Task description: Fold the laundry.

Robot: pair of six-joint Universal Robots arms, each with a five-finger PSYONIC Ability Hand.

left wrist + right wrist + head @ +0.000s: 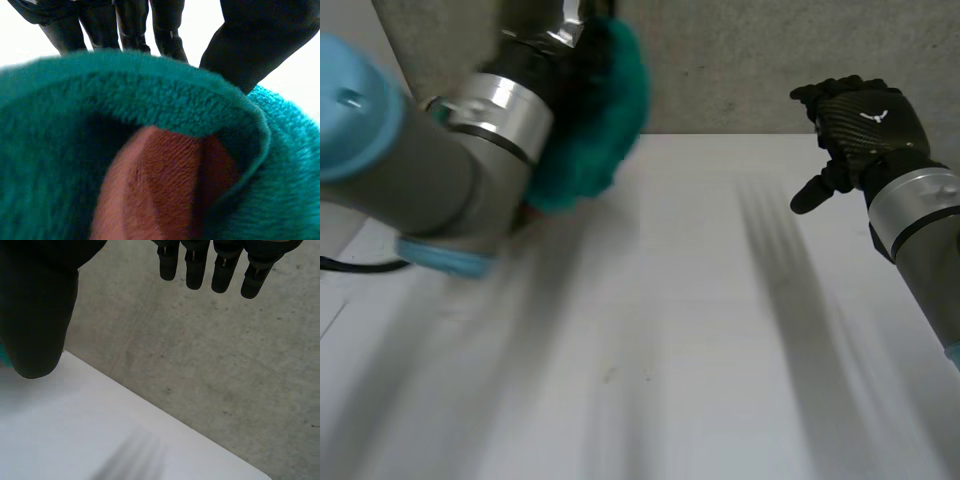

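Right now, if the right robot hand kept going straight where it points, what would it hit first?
Probably the grey concrete surface beyond the white table's far edge: the right robot hand points past that edge, nothing between. Depth is unclear. The left robot hand's teal cloth is well aside.

Readable text: none. You can make out no words, numbers or brand names here.
Mark on the right hand (865, 135): you see a small white emblem (873, 116) on the hand's black back, shaped roughly like a pair of spread wings. It has no letters you can read.
Teal cloth (595, 110): you see plain fleecy pile, with no tag or print to read.
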